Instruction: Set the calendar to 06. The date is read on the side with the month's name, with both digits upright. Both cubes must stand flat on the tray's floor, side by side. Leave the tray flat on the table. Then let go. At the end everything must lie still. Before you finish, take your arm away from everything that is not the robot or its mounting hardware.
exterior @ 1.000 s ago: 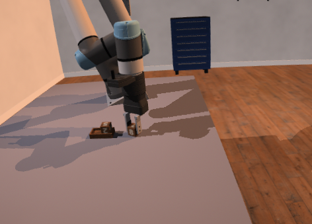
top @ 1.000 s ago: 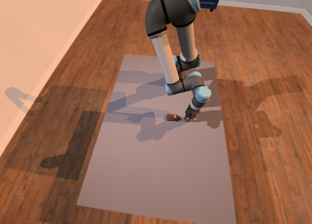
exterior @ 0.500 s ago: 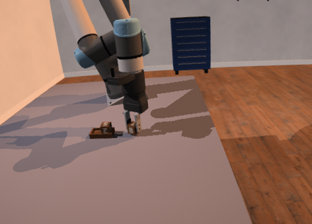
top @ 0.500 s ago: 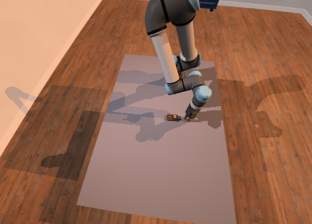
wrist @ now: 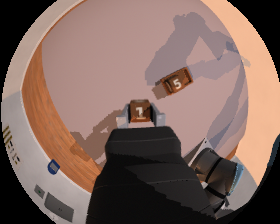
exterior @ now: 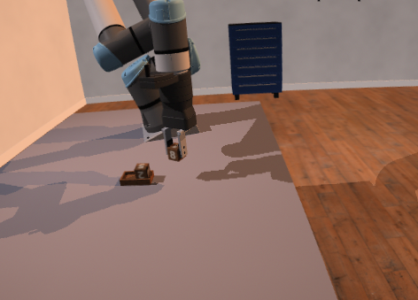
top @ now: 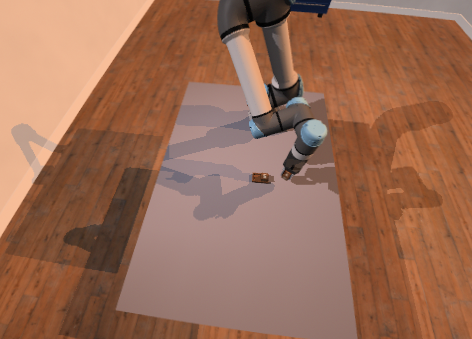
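- Hanging above the table (exterior: 186, 249), the gripper (exterior: 174, 151) is clamped on one number cube (exterior: 173, 153), fingers either side of it, so the cube is clear of the surface and free to be turned or carried.
- Sitting a little way to one side is the wooden tray (exterior: 135, 180), flat on the table, with the second cube (exterior: 143, 171) in it; in the exterior view that cube sits in the tray's right half, and the left half looks open.
- My guess is the lifted cube is held up so that the wanted digit can be brought to the right side before it goes into that free place beside its partner.
- The held cube is brown with white digits: an 8 faces the exterior view, and what looks like a 1 faces the wrist camera.
- The cube in the tray shows a 5 on top in the wrist view; its side digit is too small to read surely.
- I cannot make out the month's name on the tray.
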Action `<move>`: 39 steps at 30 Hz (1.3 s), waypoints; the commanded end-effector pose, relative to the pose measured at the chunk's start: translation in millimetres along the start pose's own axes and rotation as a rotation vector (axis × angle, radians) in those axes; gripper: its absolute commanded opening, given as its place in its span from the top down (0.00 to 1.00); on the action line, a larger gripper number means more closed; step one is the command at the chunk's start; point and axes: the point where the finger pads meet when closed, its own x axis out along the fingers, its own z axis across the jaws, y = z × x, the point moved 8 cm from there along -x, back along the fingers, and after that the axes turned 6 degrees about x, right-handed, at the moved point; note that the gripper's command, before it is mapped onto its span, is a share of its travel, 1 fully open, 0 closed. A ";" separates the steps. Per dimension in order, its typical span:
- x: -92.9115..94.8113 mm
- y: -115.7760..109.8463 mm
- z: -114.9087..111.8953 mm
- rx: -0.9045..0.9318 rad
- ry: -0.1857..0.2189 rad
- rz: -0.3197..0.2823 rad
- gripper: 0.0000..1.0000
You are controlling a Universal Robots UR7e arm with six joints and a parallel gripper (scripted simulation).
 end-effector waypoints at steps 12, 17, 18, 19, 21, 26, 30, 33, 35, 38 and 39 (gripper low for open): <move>-40.1 0.2 0.0 0.000 0.001 0.001 0.40; -40.3 0.2 0.0 0.000 0.001 0.001 0.40; -40.3 0.2 0.0 0.000 0.001 0.001 0.40; -40.3 0.2 0.0 0.000 0.001 0.001 0.40; -40.3 0.2 0.0 0.000 0.001 0.001 0.40; -40.3 0.2 0.0 -0.001 0.001 0.001 0.40; -40.3 0.7 0.2 -0.007 0.002 0.001 0.40; -40.4 1.4 0.4 -0.019 0.002 0.001 0.40; -40.5 2.2 0.7 -0.030 0.002 0.001 0.40; -40.6 3.7 1.2 -0.054 0.002 0.000 0.40; -40.6 4.4 1.5 -0.064 0.002 0.000 0.40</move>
